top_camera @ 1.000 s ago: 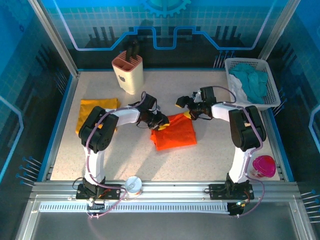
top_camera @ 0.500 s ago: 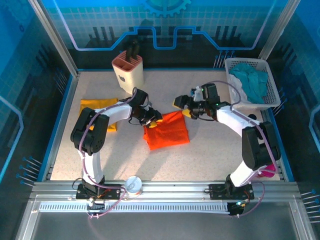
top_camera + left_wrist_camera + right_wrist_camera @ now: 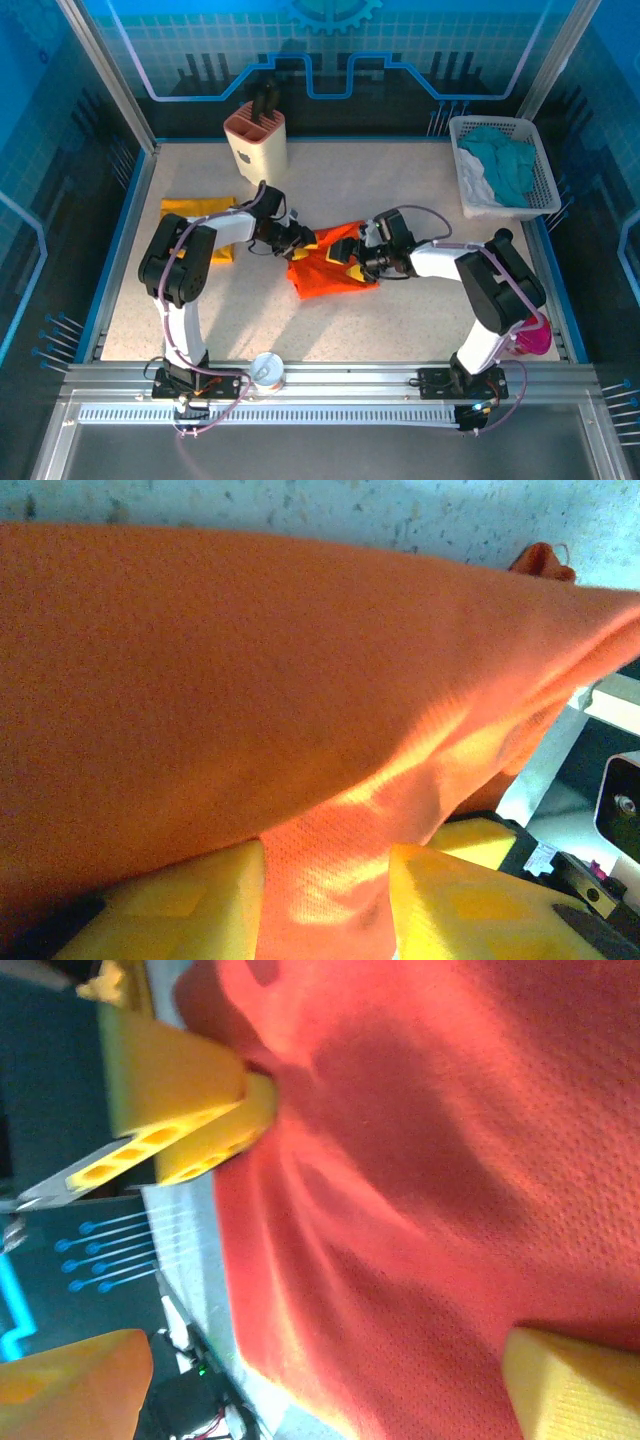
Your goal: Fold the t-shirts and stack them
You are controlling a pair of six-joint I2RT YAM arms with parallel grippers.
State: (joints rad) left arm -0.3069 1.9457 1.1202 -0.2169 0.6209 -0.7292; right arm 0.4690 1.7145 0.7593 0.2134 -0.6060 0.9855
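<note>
The orange-red t-shirt [image 3: 335, 270] lies rumpled mid-counter [image 3: 400, 185], well clear of every edge. Bare surface lies open in front of it toward the near rail, and behind it between the knife block [image 3: 255, 145] and the basket [image 3: 505, 165] in the far right corner.

The left end effector [image 3: 303, 240] is part open at the shirt's far left edge; in the left wrist view a fold of cloth runs down between its yellow fingers [image 3: 180, 905]. The right end effector [image 3: 355, 262] sits over the shirt's middle, released, with its fingers [image 3: 570, 1385] spread wide above the fabric.

The mustard-yellow t-shirt [image 3: 195, 212] lies near the left edge, partly hidden by the left arm. A pink cup [image 3: 533, 335] is half hidden behind the right arm.
</note>
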